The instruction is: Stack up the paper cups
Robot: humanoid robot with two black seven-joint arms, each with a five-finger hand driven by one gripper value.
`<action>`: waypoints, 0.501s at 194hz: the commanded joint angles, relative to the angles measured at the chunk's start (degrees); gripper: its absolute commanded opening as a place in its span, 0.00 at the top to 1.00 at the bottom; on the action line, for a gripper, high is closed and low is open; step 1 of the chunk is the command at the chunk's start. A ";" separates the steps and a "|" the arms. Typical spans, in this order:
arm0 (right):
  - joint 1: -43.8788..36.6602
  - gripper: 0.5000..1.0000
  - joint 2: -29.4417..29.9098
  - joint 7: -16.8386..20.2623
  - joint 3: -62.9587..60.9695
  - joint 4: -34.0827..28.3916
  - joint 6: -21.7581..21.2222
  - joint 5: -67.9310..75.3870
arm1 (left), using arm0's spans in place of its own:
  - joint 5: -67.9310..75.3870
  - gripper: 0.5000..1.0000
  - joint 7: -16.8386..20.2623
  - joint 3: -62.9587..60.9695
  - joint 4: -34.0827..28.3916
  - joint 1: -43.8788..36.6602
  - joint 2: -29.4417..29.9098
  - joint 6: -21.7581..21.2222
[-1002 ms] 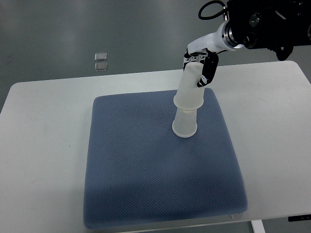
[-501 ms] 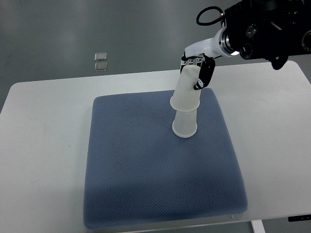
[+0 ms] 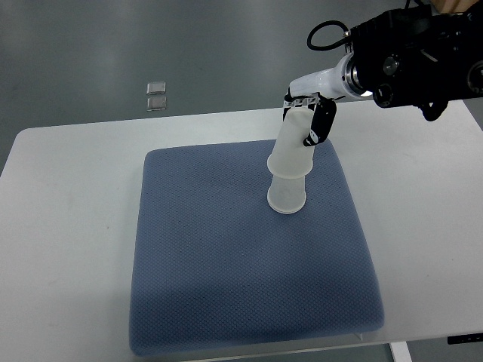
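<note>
Right now two translucent white paper cups sit one over the other, both upside down. The lower cup rests on its rim toward the far right of a blue-grey textured mat. The upper cup is fitted over the lower cup's top, but it leans, its closed end tipped away toward the far right, so the pair forms a bent column and not a straight one.

The right hand comes in from the upper right on a black and white arm. Its fingers are curled around the upper cup's closed end, a dark finger lying along the cup's right side. It has hold of the upper cup only.

The mat lies on a white surface, and beyond the far edge two small clear squares lie on the grey floor. The left hand is not in view.

The risks appear to come from the tilt. If the hand lets go with the upper cup crooked, that cup may slide off or topple, probably to the right. If it pushes down at this angle, the rim could catch on the lower cup, crumple it, or tip both over, since the light lower cup stands loose on a soft mat. Pulling away with a finger snagged could drag the stack along too.
</note>
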State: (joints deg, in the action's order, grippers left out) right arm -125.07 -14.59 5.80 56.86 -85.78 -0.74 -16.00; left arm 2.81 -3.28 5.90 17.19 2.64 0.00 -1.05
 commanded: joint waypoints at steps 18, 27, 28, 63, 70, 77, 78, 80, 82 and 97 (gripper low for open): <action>0.44 0.59 0.18 0.00 0.53 0.00 0.66 0.00 | 0.09 0.00 -0.06 -0.01 0.04 0.00 0.00 0.00; 0.61 0.58 0.44 0.00 0.80 0.00 1.01 0.00 | 0.00 0.00 0.03 -0.01 0.04 0.00 0.00 0.00; 0.61 0.58 0.44 0.00 0.80 0.00 1.01 0.00 | 0.00 0.00 0.03 -0.01 0.04 0.00 0.00 0.00; 0.79 0.51 0.79 0.00 0.80 0.00 1.45 0.00 | 0.00 0.00 0.03 -0.10 0.04 0.00 0.00 0.00; 0.88 0.50 0.79 0.00 0.80 0.00 1.54 0.00 | 0.00 0.00 -0.06 -0.10 0.04 0.00 0.00 0.00; 1.05 0.50 0.79 0.00 0.80 0.00 1.54 0.00 | 0.00 0.00 0.03 -0.10 0.04 0.00 0.00 0.00; 1.05 0.50 0.79 0.00 0.80 0.00 1.54 0.00 | 0.00 0.00 0.03 -0.10 0.04 0.00 0.00 0.00; 1.05 0.50 0.79 0.00 0.80 0.00 1.54 0.00 | 0.00 0.00 0.03 -0.10 0.04 0.00 0.00 0.00; 1.05 0.50 0.79 0.00 0.80 0.00 1.54 0.00 | 0.00 0.00 0.03 -0.10 0.04 0.00 0.00 0.00; 1.14 0.50 0.88 0.00 0.80 0.00 1.54 0.00 | 0.00 0.00 -0.06 -0.10 0.04 0.00 0.00 0.00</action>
State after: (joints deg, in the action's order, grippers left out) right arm -124.07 -13.78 5.80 57.67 -85.78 0.77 -16.00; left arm 2.81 -3.27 5.81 17.23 2.64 0.00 -1.05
